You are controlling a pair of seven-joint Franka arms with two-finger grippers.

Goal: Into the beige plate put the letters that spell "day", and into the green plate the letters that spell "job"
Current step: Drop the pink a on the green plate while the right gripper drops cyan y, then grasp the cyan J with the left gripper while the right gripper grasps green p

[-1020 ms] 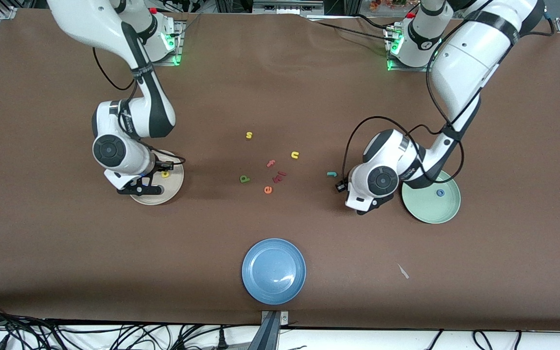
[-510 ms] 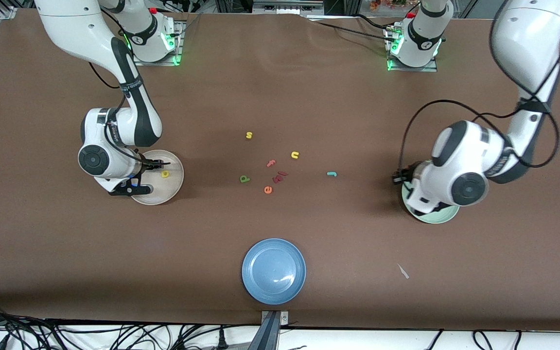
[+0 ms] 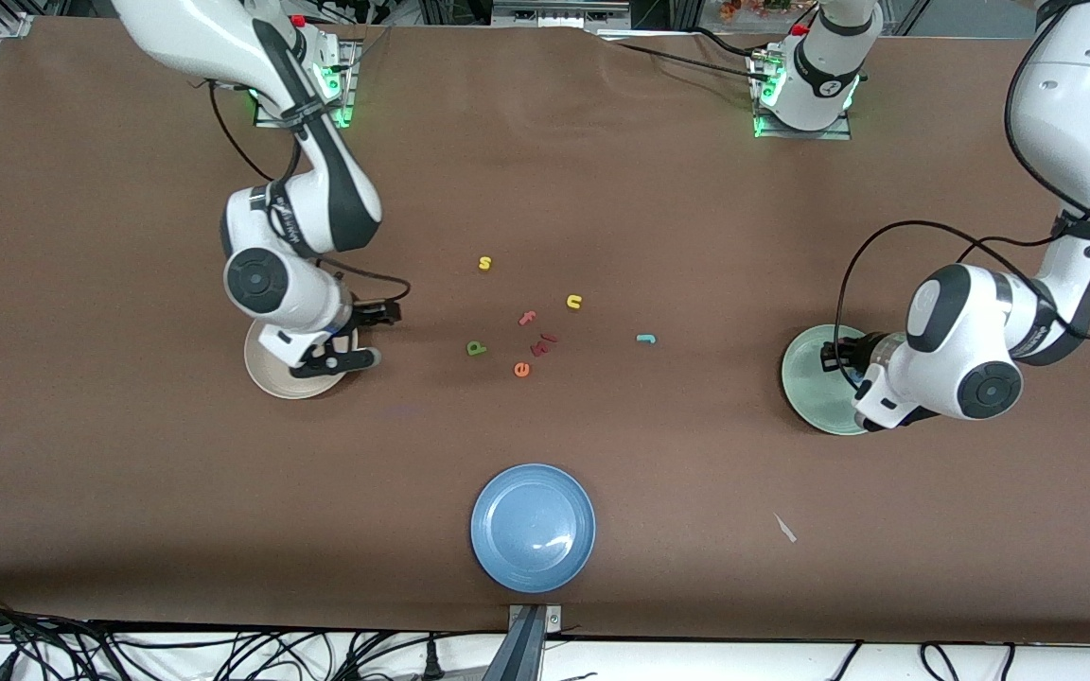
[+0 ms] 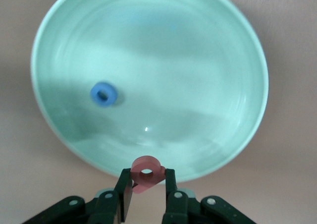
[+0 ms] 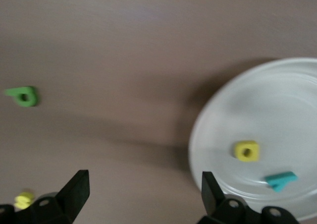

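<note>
Beige plate held yellow a and teal y; olive d lay on bench. Right end effector spread, empty, at plate edge. Left end effector pinched salmon b over green plate; blue o inside; teal j left on bench.

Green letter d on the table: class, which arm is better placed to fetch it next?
The right arm. Its end effector hangs open and empty by the beige plate, closest to the green d. The left end effector holds the red b over the green plate.
</note>
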